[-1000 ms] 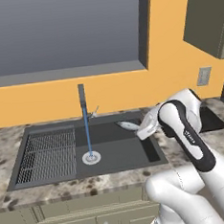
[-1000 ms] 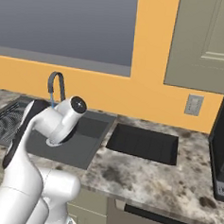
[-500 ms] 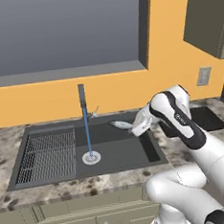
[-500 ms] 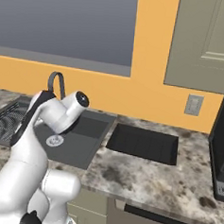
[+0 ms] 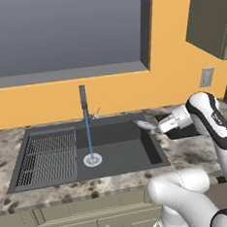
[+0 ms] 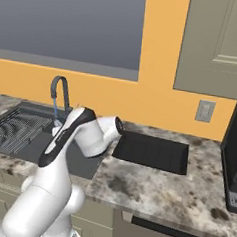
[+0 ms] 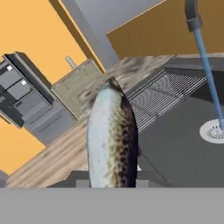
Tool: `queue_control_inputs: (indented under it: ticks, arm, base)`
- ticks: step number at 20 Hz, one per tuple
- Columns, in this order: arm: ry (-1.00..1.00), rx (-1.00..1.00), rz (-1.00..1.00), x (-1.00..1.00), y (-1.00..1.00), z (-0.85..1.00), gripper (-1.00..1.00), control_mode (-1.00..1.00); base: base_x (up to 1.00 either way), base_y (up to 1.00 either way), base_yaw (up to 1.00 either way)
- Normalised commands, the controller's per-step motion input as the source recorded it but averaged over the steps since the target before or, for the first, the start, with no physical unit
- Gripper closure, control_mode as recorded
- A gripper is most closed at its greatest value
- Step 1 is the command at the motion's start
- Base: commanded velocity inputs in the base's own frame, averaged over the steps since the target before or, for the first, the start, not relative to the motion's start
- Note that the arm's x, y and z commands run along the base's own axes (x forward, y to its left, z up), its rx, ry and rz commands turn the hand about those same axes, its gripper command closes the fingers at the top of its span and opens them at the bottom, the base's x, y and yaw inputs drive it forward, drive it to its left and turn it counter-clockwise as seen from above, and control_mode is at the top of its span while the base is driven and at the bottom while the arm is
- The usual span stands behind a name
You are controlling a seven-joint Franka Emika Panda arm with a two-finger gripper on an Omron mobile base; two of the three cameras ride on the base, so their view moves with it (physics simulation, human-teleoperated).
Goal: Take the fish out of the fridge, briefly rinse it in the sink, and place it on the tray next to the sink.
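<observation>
One fish (image 5: 146,125) is sitting clamped in your nearly closed jaws, hanging over the sink's (image 5: 123,151) right rim. Water is running from the faucet (image 5: 83,101) to the drain (image 5: 92,160), well left of it. Your tray (image 6: 151,151) is lying bare on the table beyond that rim.

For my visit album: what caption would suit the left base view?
Robot gripper holding a fish over the sink's right edge, faucet running.
</observation>
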Motion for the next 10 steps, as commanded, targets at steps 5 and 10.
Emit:
queue_control_inputs:
  ticks: [5,10]
  arm:
    - [0.15,0.22,0.01,0.48,-0.06,-0.11,1.00,-1.00]
    - [0.05,0.01,0.00,0.33,0.56,-0.05,1.00,-1.00]
  base:
    - [0.00,0.00,0.00]
    - [0.00,0.00,0.00]
